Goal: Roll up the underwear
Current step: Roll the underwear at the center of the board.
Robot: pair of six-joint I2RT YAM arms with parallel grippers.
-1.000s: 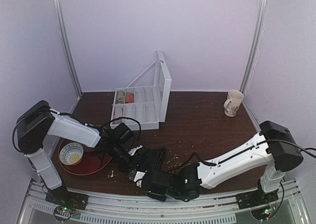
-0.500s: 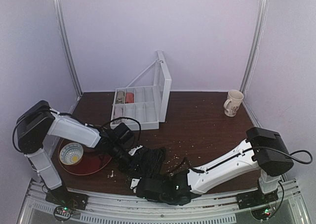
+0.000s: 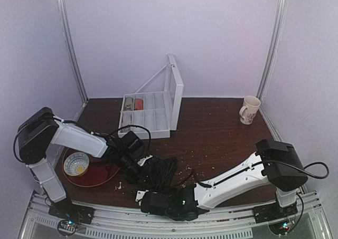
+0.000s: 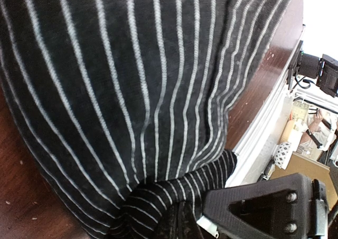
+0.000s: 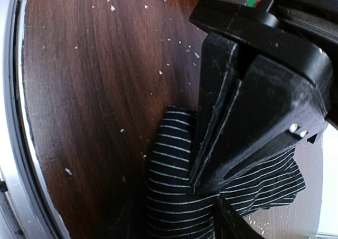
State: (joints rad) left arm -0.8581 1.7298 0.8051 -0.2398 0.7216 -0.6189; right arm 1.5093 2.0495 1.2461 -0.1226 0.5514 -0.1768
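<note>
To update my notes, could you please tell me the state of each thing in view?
Underwear: fairly flat on the table, near edge being rolled.
Left gripper: shut on the underwear.
Right gripper: at the underwear's near edge, grip unclear.
Storage box: lid open, standing up.
Mug: upright.
Bowl: upright on the red plate.

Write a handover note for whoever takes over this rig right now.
Left gripper: shut on a fold of the underwear.
Right gripper: low at the table's near edge, fingers at the fabric's near end; whether it is gripping is unclear.
Underwear: laid out fairly flat on the table, to the right of the red tray.
Done: the near edge is turned over, the start of a roll.
Left: keep rolling the fabric from its near edge.
</note>
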